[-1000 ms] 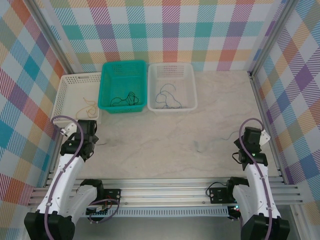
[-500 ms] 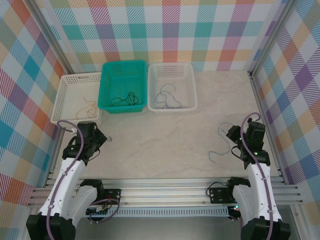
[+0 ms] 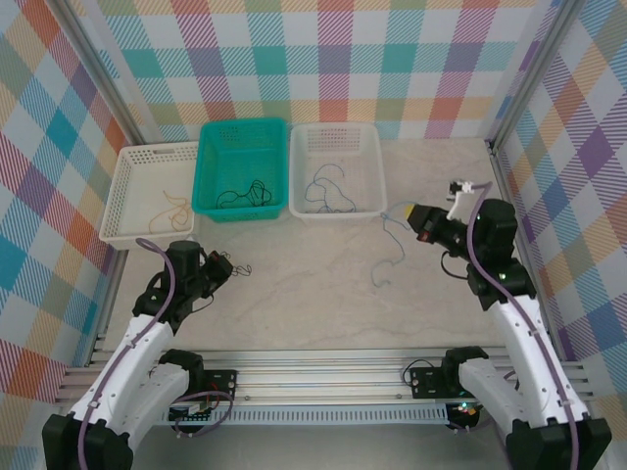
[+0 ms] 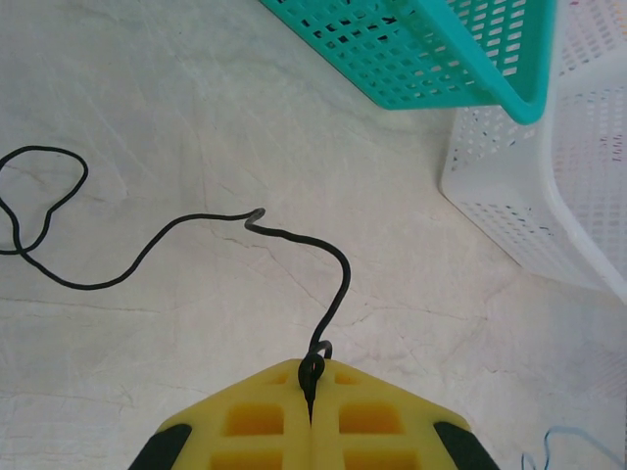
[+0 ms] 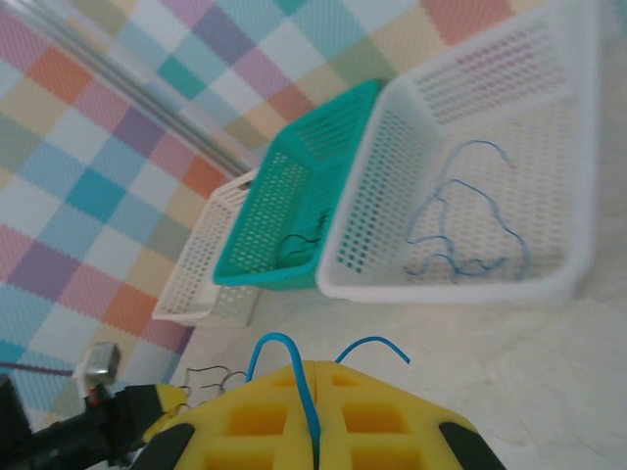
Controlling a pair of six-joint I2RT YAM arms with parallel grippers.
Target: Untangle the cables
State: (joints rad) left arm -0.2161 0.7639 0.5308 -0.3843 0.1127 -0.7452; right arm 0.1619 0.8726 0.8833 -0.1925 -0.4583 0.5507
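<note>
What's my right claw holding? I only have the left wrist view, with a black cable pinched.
Observer: The right claw is shut on a blue cable, near the right white basket.
Operator: Anything in that basket?
Observer: Blue cables lie loose in it.
Operator: And inside the teal one?
Observer: The teal basket holds black cables.
</note>
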